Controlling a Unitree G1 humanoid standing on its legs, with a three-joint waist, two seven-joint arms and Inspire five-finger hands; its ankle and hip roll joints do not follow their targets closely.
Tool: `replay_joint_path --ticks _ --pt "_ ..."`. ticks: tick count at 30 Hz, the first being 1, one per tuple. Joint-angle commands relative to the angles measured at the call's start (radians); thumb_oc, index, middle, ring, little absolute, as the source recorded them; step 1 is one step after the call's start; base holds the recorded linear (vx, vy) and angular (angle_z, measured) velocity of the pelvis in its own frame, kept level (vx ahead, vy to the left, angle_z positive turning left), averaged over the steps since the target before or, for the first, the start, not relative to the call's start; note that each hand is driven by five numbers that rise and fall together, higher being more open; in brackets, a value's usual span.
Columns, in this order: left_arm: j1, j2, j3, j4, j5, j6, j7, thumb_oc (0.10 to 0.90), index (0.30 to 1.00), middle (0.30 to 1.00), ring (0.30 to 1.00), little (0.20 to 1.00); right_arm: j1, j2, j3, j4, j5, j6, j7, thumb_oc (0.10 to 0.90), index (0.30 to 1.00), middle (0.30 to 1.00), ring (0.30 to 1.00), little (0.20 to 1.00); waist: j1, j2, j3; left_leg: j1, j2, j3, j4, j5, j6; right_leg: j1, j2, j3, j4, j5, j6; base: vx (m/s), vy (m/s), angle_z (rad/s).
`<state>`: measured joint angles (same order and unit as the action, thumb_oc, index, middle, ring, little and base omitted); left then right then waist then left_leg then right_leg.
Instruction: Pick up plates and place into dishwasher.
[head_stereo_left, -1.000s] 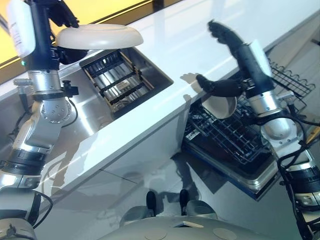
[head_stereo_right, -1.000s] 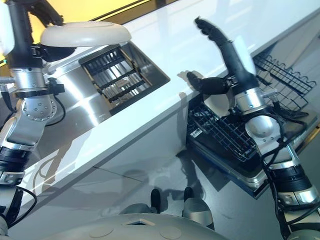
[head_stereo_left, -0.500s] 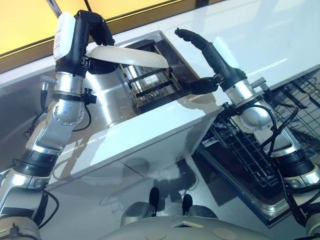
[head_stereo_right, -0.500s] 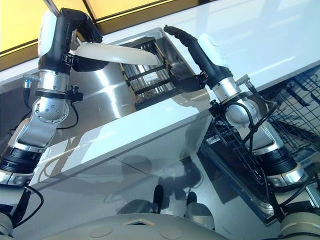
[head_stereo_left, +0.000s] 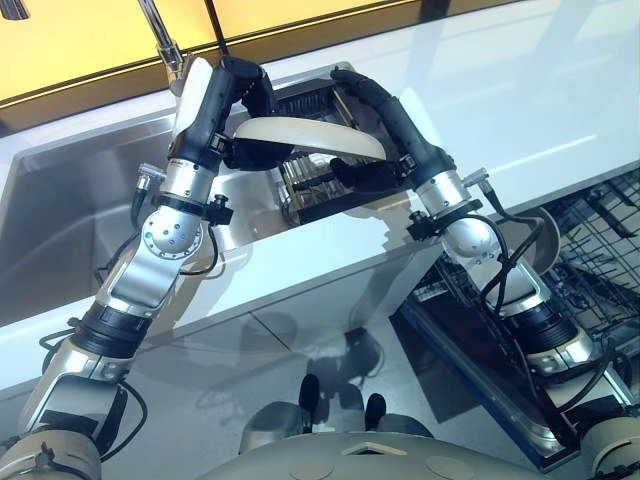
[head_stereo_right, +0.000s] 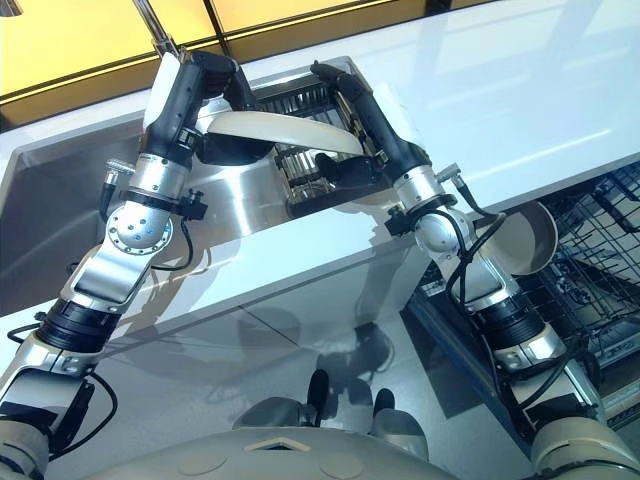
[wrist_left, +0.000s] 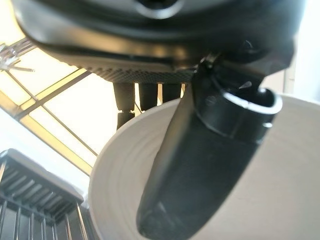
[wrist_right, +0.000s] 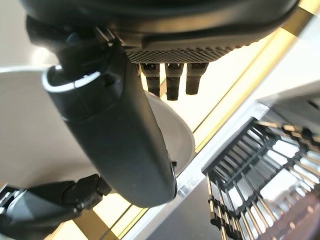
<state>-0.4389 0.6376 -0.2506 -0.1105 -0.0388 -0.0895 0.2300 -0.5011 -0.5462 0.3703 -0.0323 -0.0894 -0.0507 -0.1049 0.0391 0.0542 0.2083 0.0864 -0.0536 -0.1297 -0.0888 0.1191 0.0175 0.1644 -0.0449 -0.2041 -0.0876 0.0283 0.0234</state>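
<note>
Here the left robot hand (head_stereo_left: 238, 95) pinches one rim of the round cream plate (head_stereo_left: 305, 138) above the steel sink (head_stereo_left: 70, 215), right robot hand (head_stereo_left: 375, 120) open around the opposite rim, likely a handover toward the dishwasher rack (head_stereo_left: 590, 260) at right.

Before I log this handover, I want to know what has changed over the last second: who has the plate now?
The right hand has swung from above the dishwasher rack over to the sink and is closing onto the plate, thumb on one face, fingers behind its rim. The left hand still grips the plate's other side, so only the left holds it yet. The camera turned toward the sink. A second plate stays in the dishwasher rack.
</note>
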Motion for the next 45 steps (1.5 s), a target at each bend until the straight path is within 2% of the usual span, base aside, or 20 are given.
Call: replay_joint_path --ticks 1,5,13,14,15,16,26,32,38,41,45 --pt "-0.145 -0.024 -0.018 -0.076 -0.046 -0.062 0.045 0.1 0.3 0.3 0.3 0.2 -0.148 0.056 0.006 -0.039 0.029 -0.072 -0.106 0.1 0.3 0.3 0.3 0.2 0.007 -0.033 -0.121 0.047 -0.046 0.11 0.01 -0.156 -0.005 -0.043 0.016 -0.005 0.126 -0.109 0.057 0.0 0.0 0.0" --pt "-0.136 -0.045 -0.024 -0.086 -0.018 -0.057 0.053 0.1 0.3 0.3 0.3 0.2 -0.134 0.071 -0.003 -0.046 0.0 -0.075 -0.136 0.1 0.3 0.3 0.3 0.2 0.002 -0.033 -0.121 0.048 -0.044 0.118 0.009 -0.157 -0.006 -0.042 0.015 -0.004 0.121 -0.105 0.058 0.01 0.002 0.03" --pt "-0.099 -0.019 0.007 -0.109 0.005 -0.068 0.056 0.1 0.3 0.3 0.3 0.2 -0.083 0.024 -0.046 -0.08 -0.012 -0.115 -0.14 0.1 0.3 0.3 0.3 0.2 -0.008 -0.034 -0.123 0.052 -0.04 0.129 0.009 -0.159 -0.004 -0.044 0.017 0.007 0.131 -0.112 0.058 0.0 0.0 0.0" --pt "-0.099 -0.019 0.007 -0.109 0.005 -0.068 0.056 0.207 0.392 0.392 0.392 0.307 -0.083 0.024 -0.046 -0.08 -0.012 -0.115 -0.14 0.1 0.3 0.3 0.3 0.2 -0.008 -0.034 -0.123 0.052 -0.04 0.129 0.009 -0.159 -0.004 -0.044 0.017 0.007 0.131 -0.112 0.058 0.0 0.0 0.0" --pt "-0.098 -0.018 0.008 -0.108 0.002 -0.065 0.054 0.718 0.829 0.829 0.829 0.818 -0.084 0.021 -0.049 -0.084 -0.013 -0.117 -0.148 0.1 0.3 0.3 0.3 0.2 -0.008 -0.034 -0.122 0.052 -0.04 0.129 0.01 -0.16 -0.003 -0.045 0.016 0.008 0.133 -0.114 0.059 0.0 0.0 0.0" --pt "-0.093 -0.017 0.012 -0.109 0.0 -0.059 0.044 0.8 0.9 0.9 0.9 0.9 -0.08 0.018 -0.056 -0.089 -0.018 -0.123 -0.156 0.1 0.3 0.3 0.3 0.2 -0.009 -0.034 -0.122 0.053 -0.041 0.129 0.01 -0.16 -0.003 -0.045 0.017 0.009 0.134 -0.113 0.059 0.0 0.0 0.0" --pt "-0.022 0.017 0.05 -0.123 -0.057 -0.007 -0.043 0.8 0.9 0.9 0.9 0.9 -0.038 -0.043 -0.169 -0.122 -0.041 -0.169 -0.278 0.1 0.3 0.3 0.3 0.2 -0.008 -0.033 -0.122 0.058 -0.041 0.131 0.011 -0.164 -0.003 -0.04 0.017 0.013 0.118 -0.101 0.065 0.0 0.0 0.0" --pt "0.014 0.035 0.079 -0.095 -0.078 0.005 -0.048 0.8 0.9 0.9 0.9 0.9 -0.016 -0.099 -0.246 -0.105 -0.044 -0.194 -0.33 0.1 0.3 0.3 0.3 0.2 -0.009 -0.037 -0.125 0.056 -0.04 0.131 0.013 -0.165 -0.003 -0.041 0.018 0.016 0.113 -0.099 0.067 0.0 0.0 0.0" --pt "0.058 0.061 0.129 -0.056 -0.088 0.001 -0.036 0.8 0.9 0.9 0.9 0.9 0.034 -0.162 -0.342 -0.065 -0.082 -0.187 -0.407 0.1 0.3 0.3 0.3 0.2 -0.014 -0.041 -0.128 0.057 -0.039 0.132 0.011 -0.166 -0.002 -0.041 0.021 0.019 0.113 -0.101 0.067 0.0 0.0 0.0" --pt "0.098 0.071 0.172 -0.044 -0.106 0.001 -0.03 0.8 0.9 0.9 0.9 0.9 0.102 -0.195 -0.42 -0.038 -0.122 -0.171 -0.481 0.1 0.3 0.3 0.3 0.2 -0.021 -0.042 -0.13 0.056 -0.038 0.132 0.01 -0.166 0.0 -0.043 0.022 0.024 0.114 -0.101 0.068 0.0 0.0 0.0" --pt "0.181 0.079 0.25 -0.045 -0.113 -0.014 -0.03 0.8 0.9 0.9 0.9 0.9 0.237 -0.213 -0.565 -0.035 -0.103 -0.169 -0.582 0.1 0.3 0.3 0.3 0.2 -0.035 -0.039 -0.127 0.057 -0.035 0.137 0.007 -0.166 0.004 -0.051 0.026 0.039 0.123 -0.104 0.069 0.02 -0.011 -0.05"
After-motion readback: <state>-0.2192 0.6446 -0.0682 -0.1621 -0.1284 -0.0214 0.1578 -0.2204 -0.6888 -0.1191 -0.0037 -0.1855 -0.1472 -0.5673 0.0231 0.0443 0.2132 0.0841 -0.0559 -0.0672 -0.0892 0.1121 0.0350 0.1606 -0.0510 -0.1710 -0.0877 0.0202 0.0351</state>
